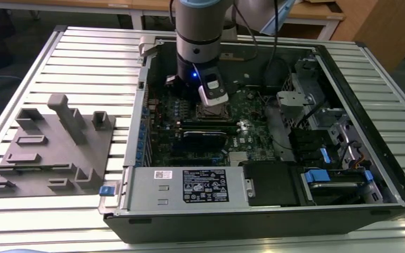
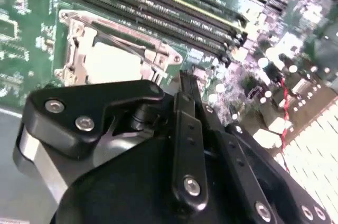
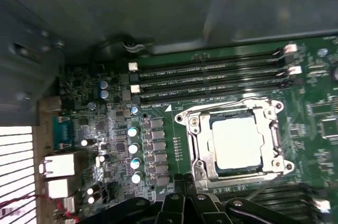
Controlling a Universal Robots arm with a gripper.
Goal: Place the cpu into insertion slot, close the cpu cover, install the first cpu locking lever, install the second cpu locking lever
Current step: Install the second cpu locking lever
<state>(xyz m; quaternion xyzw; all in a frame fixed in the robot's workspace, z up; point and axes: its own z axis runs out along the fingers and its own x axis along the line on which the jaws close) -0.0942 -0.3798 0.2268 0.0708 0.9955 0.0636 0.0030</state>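
While the cpu point(image 3: 236, 142) sits under the closed cpu cover point(image 3: 200, 129), the jaws hover pressed together.

Power supply label point(image 1: 205, 185): white print on black, lower centre of the exterior view, too small to read.
Small white sticker point(image 1: 163, 174): unreadable.

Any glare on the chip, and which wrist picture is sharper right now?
In both wrist views the chip's metal top glares near white. The first wrist view is sharper; the second wrist view has the soft, dark claw up front beside the chip.
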